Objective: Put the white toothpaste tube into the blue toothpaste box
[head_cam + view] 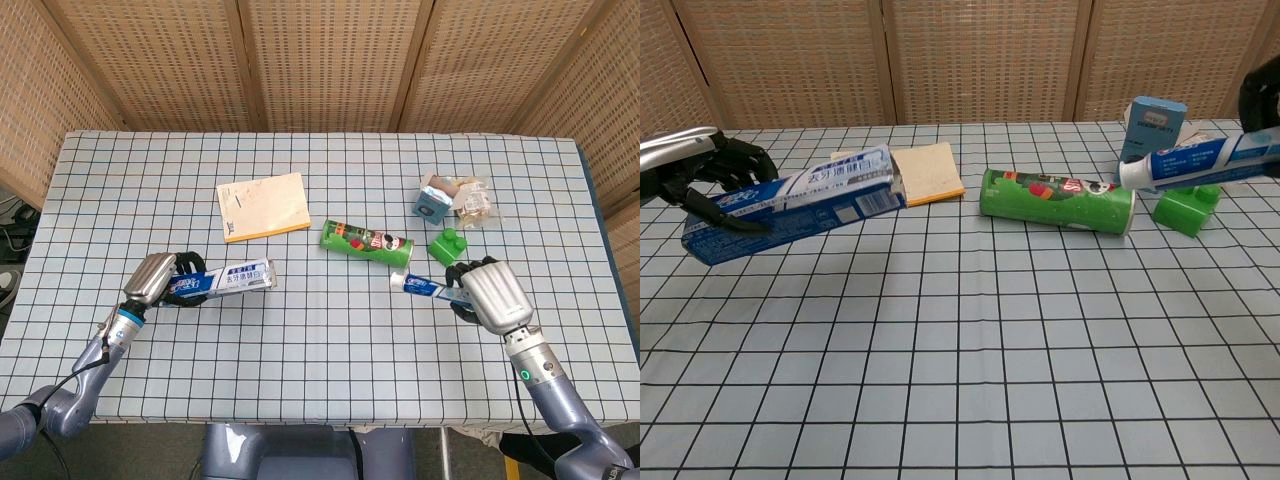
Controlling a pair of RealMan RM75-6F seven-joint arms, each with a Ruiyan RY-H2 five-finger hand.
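My left hand (158, 277) (700, 172) grips the blue toothpaste box (232, 279) (790, 201) by its left end and holds it off the table, open end tilted up toward the right. My right hand (491, 293) (1262, 92) holds the white toothpaste tube (422, 288) (1195, 160) lifted above the table, its white cap pointing left toward the box. A wide gap of table separates cap and box opening. In the chest view the right hand is mostly cut off at the frame edge.
A green chip can (366, 244) (1057, 199) lies between the two hands. A yellow notepad (262, 206) (930, 168) sits behind the box. A green block (449, 244) (1187, 207), a small blue carton (433, 197) (1151, 129) and a snack bag (474, 202) stand at the right rear.
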